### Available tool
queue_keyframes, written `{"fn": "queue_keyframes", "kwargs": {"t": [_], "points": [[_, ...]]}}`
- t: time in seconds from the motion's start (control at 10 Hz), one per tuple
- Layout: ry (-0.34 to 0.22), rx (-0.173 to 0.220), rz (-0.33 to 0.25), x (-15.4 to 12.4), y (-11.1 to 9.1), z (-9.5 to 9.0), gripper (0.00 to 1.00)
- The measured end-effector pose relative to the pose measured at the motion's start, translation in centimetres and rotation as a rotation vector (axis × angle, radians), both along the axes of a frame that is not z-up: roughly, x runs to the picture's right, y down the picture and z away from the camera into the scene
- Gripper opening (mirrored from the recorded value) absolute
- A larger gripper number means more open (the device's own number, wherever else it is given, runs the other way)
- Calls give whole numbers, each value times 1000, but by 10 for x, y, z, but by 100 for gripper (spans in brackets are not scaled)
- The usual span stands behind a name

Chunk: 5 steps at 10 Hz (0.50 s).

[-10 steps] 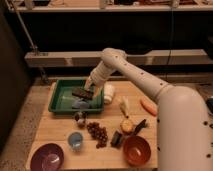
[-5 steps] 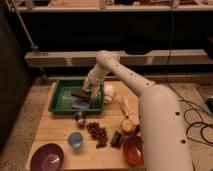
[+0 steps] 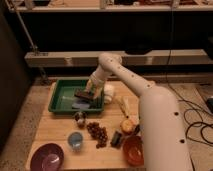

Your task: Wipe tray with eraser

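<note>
The green tray (image 3: 61, 100) lies on the wooden table at the left, in the camera view. The eraser (image 3: 83, 94), a dark rectangular block, is held above the tray floor near its right side. My gripper (image 3: 90, 88) comes down from the right at the end of the white arm and is shut on the eraser's top. A blue-grey flat piece (image 3: 80, 104) lies in the tray just in front of the eraser.
A white object (image 3: 108, 92) stands just right of the tray. In front are a small round item (image 3: 80, 118), a blue cup (image 3: 75, 140), a brown cluster (image 3: 98, 133), an orange fruit (image 3: 128, 125), a small black object (image 3: 116, 138), a purple bowl (image 3: 47, 157) and an orange bowl (image 3: 134, 150).
The near part of my arm has swung left and leaves more of the right side clear. The gripper and eraser have shifted slightly right inside the tray.
</note>
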<state>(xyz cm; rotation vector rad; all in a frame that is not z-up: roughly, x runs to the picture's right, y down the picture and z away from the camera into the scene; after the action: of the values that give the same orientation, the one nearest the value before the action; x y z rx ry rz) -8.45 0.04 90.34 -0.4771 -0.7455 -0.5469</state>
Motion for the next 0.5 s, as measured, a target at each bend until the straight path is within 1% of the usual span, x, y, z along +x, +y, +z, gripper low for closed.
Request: {"fn": "queue_keyframes", "kwargs": {"t": [0.1, 0.2, 0.5], "points": [[13, 0, 8, 2, -3, 4, 0], [28, 3, 15, 4, -10, 10, 0], [55, 12, 34, -2, -45, 38, 0]]}}
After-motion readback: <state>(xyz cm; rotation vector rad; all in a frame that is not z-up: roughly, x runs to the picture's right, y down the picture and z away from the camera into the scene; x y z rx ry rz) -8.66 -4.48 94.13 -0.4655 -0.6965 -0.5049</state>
